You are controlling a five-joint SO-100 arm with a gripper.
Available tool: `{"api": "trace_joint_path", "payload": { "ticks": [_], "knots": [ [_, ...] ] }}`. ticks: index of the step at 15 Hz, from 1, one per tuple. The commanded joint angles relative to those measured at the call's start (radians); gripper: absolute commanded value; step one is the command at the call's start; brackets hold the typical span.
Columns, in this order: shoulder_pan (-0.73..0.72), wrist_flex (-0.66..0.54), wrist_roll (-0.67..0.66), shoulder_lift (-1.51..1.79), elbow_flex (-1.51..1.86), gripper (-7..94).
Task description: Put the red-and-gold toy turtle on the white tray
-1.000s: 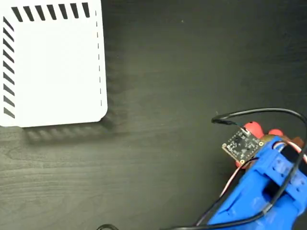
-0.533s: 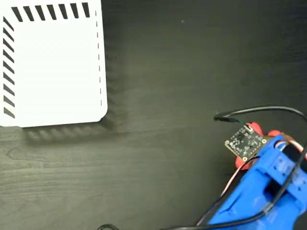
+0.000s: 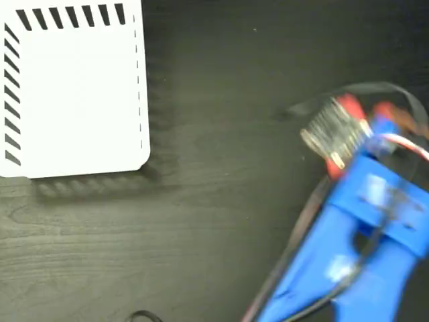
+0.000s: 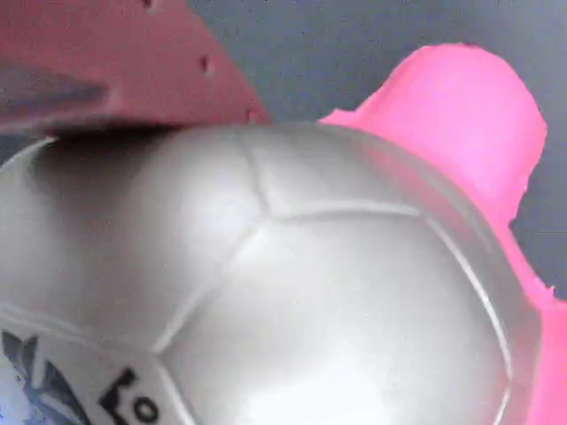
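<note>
Turtle [image 4: 292,292] fills nearly all of my wrist view: its domed shell sits right under the camera, looking silvery there, with seam lines across it and a bit of black printed logo at the lower left. A pink-looking limb sticks out at the upper right, and one of my red fingers [image 4: 106,62] lies against the shell along the top left. I cannot tell from either view whether my hand [image 3: 355,137] is clenched on the toy or merely touching it.

In the fixed view my blue arm [image 3: 348,248] is motion-blurred at the lower right, with a small circuit board [image 3: 330,131] near its tip and dark cables looping around it. Red bits of the turtle [image 3: 348,104] peek out beside that board, at the right side of the dark wood-grain surface [image 3: 221,221].

The white tray [image 3: 74,94] lies in the upper left corner, black diagonal stripes along its top and left edges and a thin dashed line down its right edge. It is well apart from the turtle.
</note>
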Motion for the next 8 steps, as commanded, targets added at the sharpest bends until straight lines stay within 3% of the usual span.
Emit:
{"api": "trace_joint_path", "payload": {
  "ticks": [1,4,8],
  "knots": [
    [-0.16,0.166,0.054,0.095,-0.296,0],
    [-0.482,0.187,0.117,0.097,-0.448,0],
    [-0.917,0.081,0.247,-0.075,-0.52,0]
  ]
}}
